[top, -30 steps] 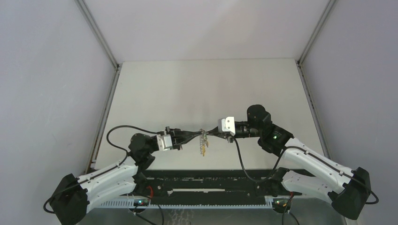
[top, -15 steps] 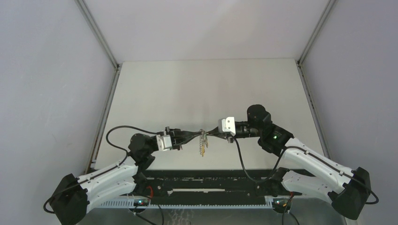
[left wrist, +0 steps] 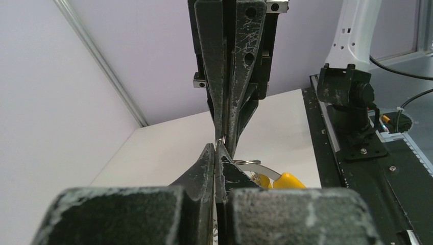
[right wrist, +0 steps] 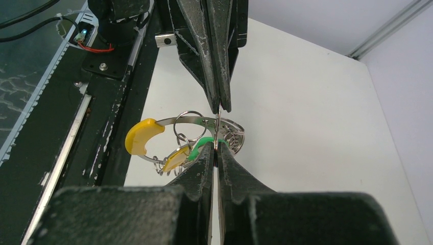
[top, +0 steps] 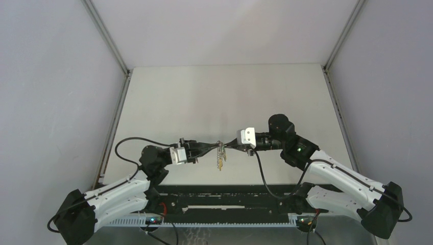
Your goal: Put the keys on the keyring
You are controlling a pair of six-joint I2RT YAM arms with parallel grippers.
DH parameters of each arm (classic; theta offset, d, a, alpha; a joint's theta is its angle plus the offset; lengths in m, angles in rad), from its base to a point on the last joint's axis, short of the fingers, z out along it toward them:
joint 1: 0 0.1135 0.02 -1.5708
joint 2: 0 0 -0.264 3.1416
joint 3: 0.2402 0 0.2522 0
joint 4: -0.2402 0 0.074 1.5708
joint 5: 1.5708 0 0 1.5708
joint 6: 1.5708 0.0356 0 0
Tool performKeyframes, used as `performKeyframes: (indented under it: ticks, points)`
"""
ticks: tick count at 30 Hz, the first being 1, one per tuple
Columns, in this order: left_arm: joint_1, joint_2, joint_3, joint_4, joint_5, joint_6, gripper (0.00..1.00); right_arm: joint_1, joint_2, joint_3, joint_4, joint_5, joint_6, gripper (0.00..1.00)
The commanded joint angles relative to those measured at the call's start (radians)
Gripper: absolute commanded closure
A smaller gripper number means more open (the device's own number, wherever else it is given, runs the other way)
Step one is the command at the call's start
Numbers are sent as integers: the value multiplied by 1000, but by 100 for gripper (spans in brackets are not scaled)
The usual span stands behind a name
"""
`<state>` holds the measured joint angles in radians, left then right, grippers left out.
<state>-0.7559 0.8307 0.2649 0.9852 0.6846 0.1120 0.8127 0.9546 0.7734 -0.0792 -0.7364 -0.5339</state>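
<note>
In the top view the left gripper [top: 213,146] reaches in from 9 o'clock, its jaws closed on the thin metal of the keyring [top: 220,153]. The ring is held up off the table [top: 219,92], near the table's 6 o'clock edge and midway between the two arms. From the pinch point the bunch hangs toward 6 o'clock. The right gripper [top: 229,145] comes in from 3 o'clock, almost tip to tip with the left, and its jaws are likewise closed on the ring's metal. The right wrist view shows the ring lying across the gap between the two sets of fingertips. A larger yellow plastic piece [right wrist: 143,135] sits on its rim at 9 o'clock, and a small plain ring [right wrist: 188,125] is looped on near the middle. The yellow key [right wrist: 175,157] and the green key [right wrist: 203,143] lie at 7 o'clock, just beside the right gripper's tips. The rough beaded stretch of rim is at 3 o'clock.
</note>
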Motion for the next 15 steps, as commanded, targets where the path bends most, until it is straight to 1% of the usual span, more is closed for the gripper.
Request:
performKeyframes:
  ticks: [1,9,15]
  points:
    - [3,0,2,15,0,2,100,16,-2,63,43,-19,21,100]
    - [-8,-9,12,-48,-17,41,100,16,3,76,43,-12,37,100]
    - [-11,-5,16,-49,-20,45,100,17,8,85,43,-11,40,100]
